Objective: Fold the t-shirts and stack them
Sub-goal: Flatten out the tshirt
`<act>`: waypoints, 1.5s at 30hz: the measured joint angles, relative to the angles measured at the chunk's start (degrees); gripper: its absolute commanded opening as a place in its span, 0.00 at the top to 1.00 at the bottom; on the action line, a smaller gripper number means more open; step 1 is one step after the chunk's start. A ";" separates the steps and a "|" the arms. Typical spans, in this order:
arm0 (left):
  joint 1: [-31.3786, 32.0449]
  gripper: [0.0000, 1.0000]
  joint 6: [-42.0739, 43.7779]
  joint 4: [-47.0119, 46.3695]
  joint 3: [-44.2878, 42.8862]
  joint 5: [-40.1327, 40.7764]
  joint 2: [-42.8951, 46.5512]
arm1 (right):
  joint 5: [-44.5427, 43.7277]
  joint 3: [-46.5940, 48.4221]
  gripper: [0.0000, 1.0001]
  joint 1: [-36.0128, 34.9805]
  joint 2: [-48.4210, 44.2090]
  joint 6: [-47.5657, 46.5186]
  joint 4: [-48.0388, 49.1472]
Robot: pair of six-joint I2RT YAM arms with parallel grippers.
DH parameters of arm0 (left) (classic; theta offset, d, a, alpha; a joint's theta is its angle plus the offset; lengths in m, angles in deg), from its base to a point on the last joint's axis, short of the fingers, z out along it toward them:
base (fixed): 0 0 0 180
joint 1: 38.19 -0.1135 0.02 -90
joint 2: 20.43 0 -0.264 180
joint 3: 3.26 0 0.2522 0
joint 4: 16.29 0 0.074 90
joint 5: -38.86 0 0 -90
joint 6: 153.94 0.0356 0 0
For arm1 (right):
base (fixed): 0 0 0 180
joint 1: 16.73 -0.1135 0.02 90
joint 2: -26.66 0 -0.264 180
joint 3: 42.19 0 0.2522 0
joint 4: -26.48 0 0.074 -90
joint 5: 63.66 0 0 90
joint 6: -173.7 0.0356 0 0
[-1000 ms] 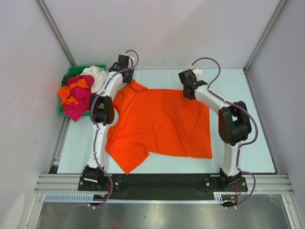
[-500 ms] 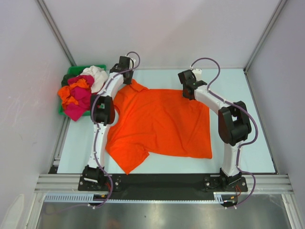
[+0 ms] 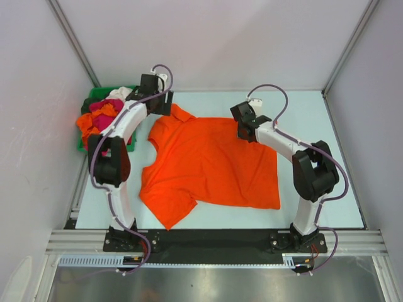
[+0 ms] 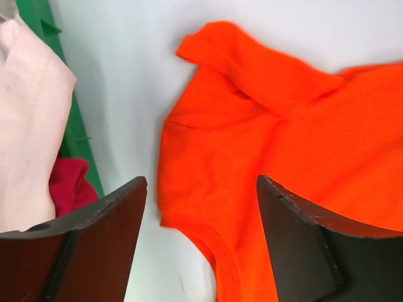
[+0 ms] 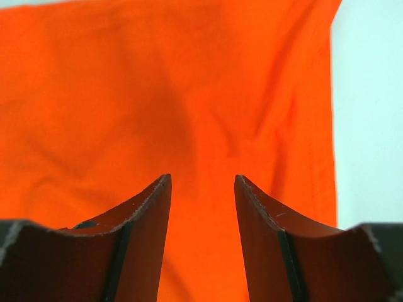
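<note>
A bright orange t-shirt (image 3: 211,163) lies spread flat on the pale table, one sleeve (image 4: 264,82) pointing to the far left. My left gripper (image 3: 164,106) hovers over that far-left sleeve corner. Its jaws stand wide open (image 4: 201,182) with nothing between them, and the shirt's hem edge and bare table show below. My right gripper (image 3: 244,129) hangs over the shirt's far edge. In the right wrist view its fingers (image 5: 201,179) stand apart over flat orange cloth (image 5: 126,94), gripping nothing. More t-shirts, magenta (image 3: 104,108), white (image 3: 121,93) and orange, are heaped at the far left.
A green plastic bin (image 3: 94,94) at the far-left corner holds the heap; its wall (image 4: 79,141) shows beside my left finger. Bare table (image 3: 315,126) lies right of the shirt. Grey enclosure walls and metal frame rails surround the table.
My left gripper closed, then opened wide and let go of the sleeve; the left arm's elbow swung out to the left. My right gripper shifted slightly left and nearer over the shirt.
</note>
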State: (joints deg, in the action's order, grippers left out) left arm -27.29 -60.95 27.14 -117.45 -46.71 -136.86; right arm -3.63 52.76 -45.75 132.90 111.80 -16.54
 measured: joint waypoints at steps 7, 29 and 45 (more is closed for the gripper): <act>1.33 0.50 0.07 1.88 7.37 -7.10 9.22 | 1.68 -6.34 0.52 -3.63 -1.09 4.57 0.98; 2.51 0.60 4.61 18.47 20.20 -14.10 8.04 | 3.26 -19.39 0.53 -7.52 -2.69 14.62 6.05; 7.50 0.68 5.09 23.58 21.11 -13.27 2.12 | 2.91 -25.88 0.53 -7.78 -6.93 18.86 11.17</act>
State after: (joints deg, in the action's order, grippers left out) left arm -19.79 -55.86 50.73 -96.33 -59.98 -134.74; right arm -0.73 26.88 -53.53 125.97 130.66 -5.37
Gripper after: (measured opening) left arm 0.336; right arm 0.465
